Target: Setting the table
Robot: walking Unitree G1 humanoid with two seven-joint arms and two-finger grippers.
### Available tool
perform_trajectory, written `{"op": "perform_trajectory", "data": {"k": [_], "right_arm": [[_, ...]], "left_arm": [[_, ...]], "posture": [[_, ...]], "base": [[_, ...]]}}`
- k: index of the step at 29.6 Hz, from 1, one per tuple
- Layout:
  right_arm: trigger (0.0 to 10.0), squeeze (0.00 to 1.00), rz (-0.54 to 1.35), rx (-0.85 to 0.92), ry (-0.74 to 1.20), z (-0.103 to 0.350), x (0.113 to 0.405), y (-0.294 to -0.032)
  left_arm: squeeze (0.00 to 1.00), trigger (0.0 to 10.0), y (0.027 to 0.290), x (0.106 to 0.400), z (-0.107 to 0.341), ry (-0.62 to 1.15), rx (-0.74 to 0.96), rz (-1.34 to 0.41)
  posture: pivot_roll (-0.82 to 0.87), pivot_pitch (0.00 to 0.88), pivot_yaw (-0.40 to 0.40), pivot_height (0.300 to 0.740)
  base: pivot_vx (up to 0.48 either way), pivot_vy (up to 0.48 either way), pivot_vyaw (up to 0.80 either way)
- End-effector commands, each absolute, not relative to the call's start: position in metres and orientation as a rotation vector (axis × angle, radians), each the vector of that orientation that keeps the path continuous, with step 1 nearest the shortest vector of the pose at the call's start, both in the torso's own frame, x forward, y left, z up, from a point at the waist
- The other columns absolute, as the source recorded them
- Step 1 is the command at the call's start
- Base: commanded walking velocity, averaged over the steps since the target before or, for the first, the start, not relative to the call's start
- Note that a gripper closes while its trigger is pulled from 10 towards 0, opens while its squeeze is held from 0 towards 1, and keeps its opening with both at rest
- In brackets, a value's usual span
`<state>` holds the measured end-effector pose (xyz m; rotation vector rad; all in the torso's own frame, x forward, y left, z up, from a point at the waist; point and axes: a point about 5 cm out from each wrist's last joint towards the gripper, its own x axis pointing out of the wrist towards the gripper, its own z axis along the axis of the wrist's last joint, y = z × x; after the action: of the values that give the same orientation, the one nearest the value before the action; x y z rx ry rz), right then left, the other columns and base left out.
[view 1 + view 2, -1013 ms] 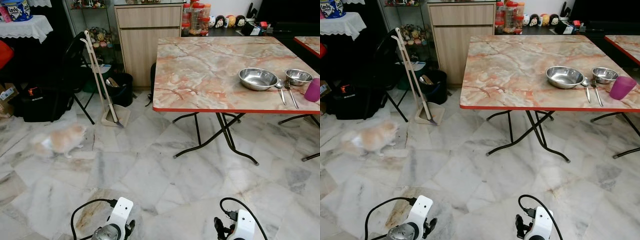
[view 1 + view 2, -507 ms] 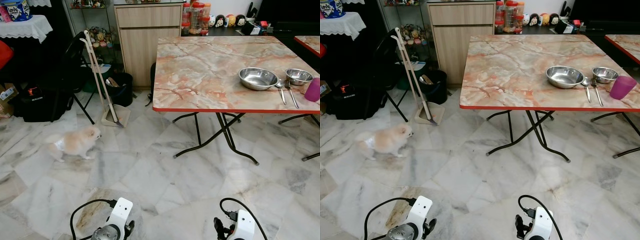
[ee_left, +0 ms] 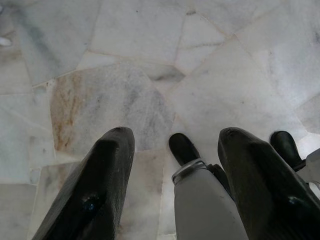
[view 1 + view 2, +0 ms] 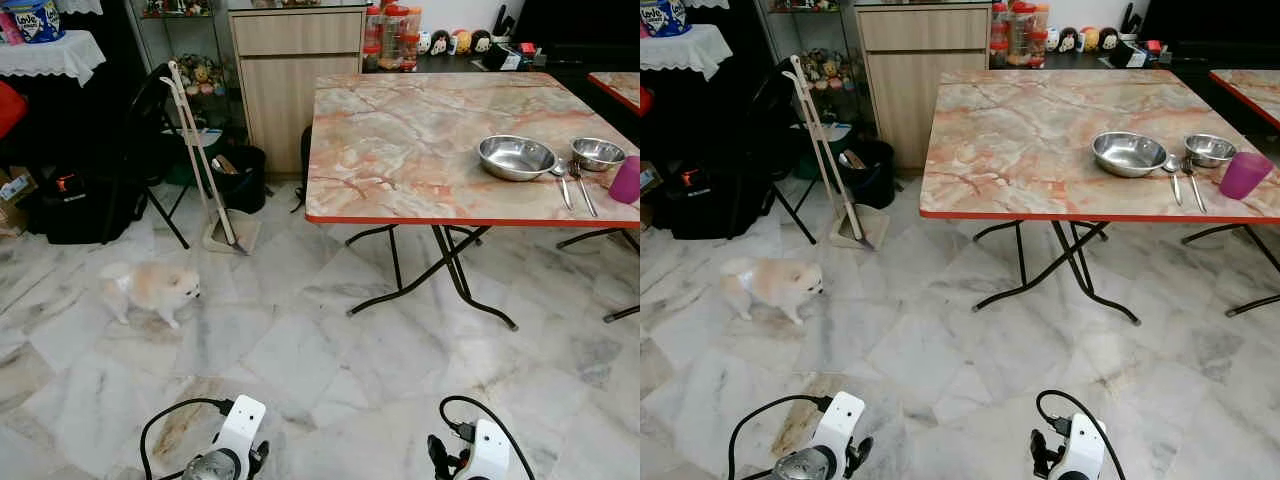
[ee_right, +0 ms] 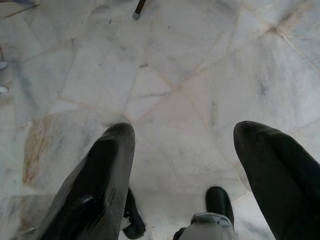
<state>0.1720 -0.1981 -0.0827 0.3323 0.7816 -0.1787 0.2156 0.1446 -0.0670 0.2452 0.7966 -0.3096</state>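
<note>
A marble-patterned folding table [image 4: 400, 140] with a red edge stands ahead on the right. Near its right end sit a large steel bowl [image 4: 515, 156], a smaller steel bowl [image 4: 597, 153], a spoon [image 4: 562, 180] and another utensil [image 4: 582, 188] between them, and a purple cup [image 4: 1244, 175]. Both arms hang low over the marble floor, well short of the table. My left gripper [image 3: 172, 150] is open with nothing between its fingers. My right gripper [image 5: 182, 150] is open and holds nothing.
A small cream dog [image 4: 152, 288] stands on the floor at the left. A broom and dustpan [image 4: 212, 190] lean near a black bin [image 4: 240, 175] and a wooden cabinet [image 4: 298, 75]. A black folding chair [image 4: 145, 140] and a bag [image 4: 75, 205] stand at the left.
The dog has walked rightward and turned toward me. The arms and the things on the table have not moved.
</note>
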Motion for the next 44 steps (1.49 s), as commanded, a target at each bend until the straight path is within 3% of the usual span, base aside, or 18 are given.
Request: {"op": "perform_trajectory", "data": {"k": [1, 44], "right_arm": [[10.0, 0.0, -0.188, 0.343, 0.772, -0.0821, 0.1732, -0.1975], [10.0, 0.0, -0.191, 0.341, 0.775, -0.0831, 0.1708, -0.197]], "left_arm": [[0.0, 10.0, 0.1461, 0.2127, -0.0686, 0.804, 0.263, -0.32], [0.0, 10.0, 0.1467, 0.2117, -0.0692, 0.805, 0.261, -0.314]], "posture": [[-0.06, 0.0, 0.043, 0.74], [-0.06, 0.0, 0.043, 0.74]], "base": [[0.0, -0.266, 0.0], [0.0, -0.273, 0.0]]}}
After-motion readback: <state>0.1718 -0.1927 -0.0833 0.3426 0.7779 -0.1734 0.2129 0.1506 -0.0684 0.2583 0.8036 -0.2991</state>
